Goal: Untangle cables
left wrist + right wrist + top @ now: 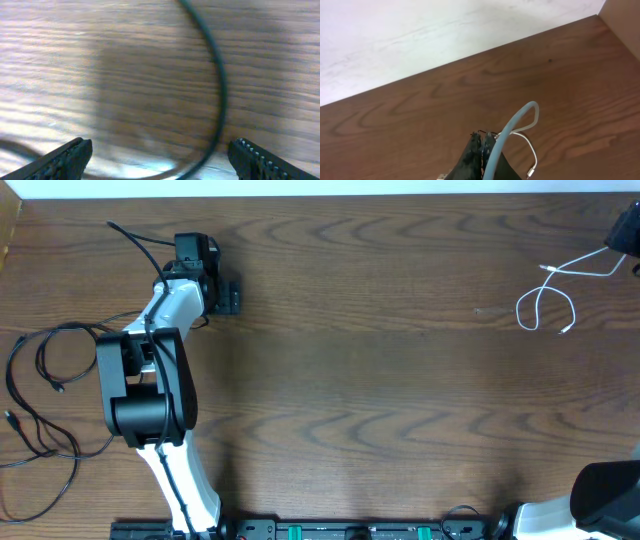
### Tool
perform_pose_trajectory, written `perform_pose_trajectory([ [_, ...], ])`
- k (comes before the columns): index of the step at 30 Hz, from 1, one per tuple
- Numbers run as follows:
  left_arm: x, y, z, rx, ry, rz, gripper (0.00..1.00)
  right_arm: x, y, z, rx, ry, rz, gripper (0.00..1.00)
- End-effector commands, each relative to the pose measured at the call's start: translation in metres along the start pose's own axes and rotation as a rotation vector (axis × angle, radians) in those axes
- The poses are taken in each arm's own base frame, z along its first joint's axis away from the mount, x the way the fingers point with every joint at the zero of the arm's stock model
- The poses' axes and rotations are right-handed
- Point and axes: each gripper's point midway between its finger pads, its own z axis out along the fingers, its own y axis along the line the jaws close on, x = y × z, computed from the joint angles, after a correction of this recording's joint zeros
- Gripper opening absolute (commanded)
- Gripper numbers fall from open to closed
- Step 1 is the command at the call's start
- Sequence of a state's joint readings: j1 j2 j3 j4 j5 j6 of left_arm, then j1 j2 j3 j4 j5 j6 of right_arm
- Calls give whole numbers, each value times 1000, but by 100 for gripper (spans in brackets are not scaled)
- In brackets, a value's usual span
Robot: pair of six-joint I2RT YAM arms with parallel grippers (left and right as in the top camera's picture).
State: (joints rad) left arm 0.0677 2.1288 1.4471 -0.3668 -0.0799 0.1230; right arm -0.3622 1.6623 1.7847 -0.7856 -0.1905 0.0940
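Black cables (40, 380) lie in loose loops at the table's left edge, beside my left arm. Another black cable (135, 242) runs from the far left toward my left gripper (195, 252). In the left wrist view that gripper (160, 162) is open just above the wood. The black cable (220, 90) curves down between its fingers without touching them. A white cable (548, 298) lies looped at the far right, one end lifted to my right gripper (622, 232). In the right wrist view this gripper (485, 137) is shut on the white cable (520, 117), whose plug (532, 172) hangs beside the fingers.
The brown wooden table (380, 380) meets a white wall along its far edge (420, 40). My left arm's elbow (140, 395) stands over the left part of the table. The arm bases (340, 530) line the near edge.
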Motion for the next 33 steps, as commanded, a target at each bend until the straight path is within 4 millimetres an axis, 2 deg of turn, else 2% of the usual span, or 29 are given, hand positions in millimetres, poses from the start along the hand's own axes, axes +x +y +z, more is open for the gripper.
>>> perform_pose_trajectory([
  [1,28,48,19,-158,93,-73,91,6,3,4,-13,20,-13,1],
  [5,40,84,20,-193,117,-179,91,6,3,4,-13,20,-12,1],
  [7,47,109,21,-216,122,-278,91,6,3,4,-13,20,-13,1],
  [10,66,160,20,-265,130,-451,91,7,2,4,-12,26,-11,1],
  [14,95,212,17,-293,151,-622,91,7,2,4,-12,26,-11,1],
  [17,106,227,17,-237,150,-663,91,7,2,4,-12,25,-12,1],
  [21,108,233,16,-216,140,-684,92,7,2,5,-12,27,-11,1],
  [24,89,237,4,-220,88,-678,92,7,2,5,-11,27,-22,1],
  [25,57,235,-17,-188,-15,-656,92,7,2,5,-12,26,-22,1],
  [26,44,232,-26,-165,-55,-650,91,7,2,5,-12,27,-22,1],
  [29,3,213,-56,-48,-184,-584,92,7,2,5,-12,27,-22,1],
  [33,-30,180,-90,66,-277,-472,92,7,0,5,-1,26,-23,1],
])
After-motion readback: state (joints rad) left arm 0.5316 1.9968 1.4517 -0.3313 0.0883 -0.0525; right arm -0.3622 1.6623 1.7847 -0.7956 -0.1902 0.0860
